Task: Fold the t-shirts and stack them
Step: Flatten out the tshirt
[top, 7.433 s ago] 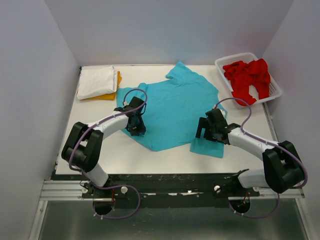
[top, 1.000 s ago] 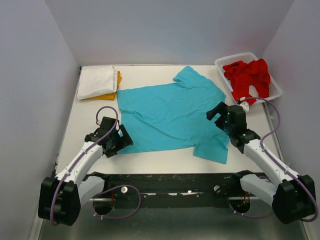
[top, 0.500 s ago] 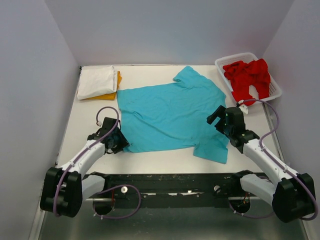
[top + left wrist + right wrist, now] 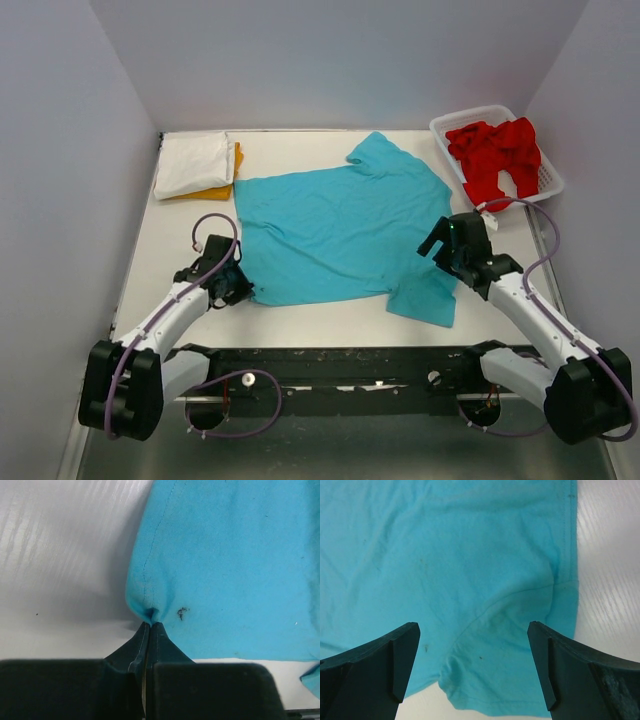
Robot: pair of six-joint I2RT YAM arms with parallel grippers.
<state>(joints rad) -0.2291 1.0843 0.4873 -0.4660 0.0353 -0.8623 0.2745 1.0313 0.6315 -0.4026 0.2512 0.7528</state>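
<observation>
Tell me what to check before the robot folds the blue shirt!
1. Left gripper shut on the shirt corner: ok.
2. Right gripper holding the shirt: not ok, it is open over the sleeve.
3. Shirt spread flat: ok, slight wrinkles.
4. Both cloth layers pinched on the left: cannot tell.
5. Folded stack apart from the shirt: cannot tell.

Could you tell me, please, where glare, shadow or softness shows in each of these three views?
Top external: evenly lit and sharp, with only faint shadows on the table. Left wrist: streaky glare on the table at upper left, and a grey shadow beside the left tool, which pinches the turquoise t-shirt. Right wrist: the open right tool looks crisp-edged, and the cloth is about as sharp.
</observation>
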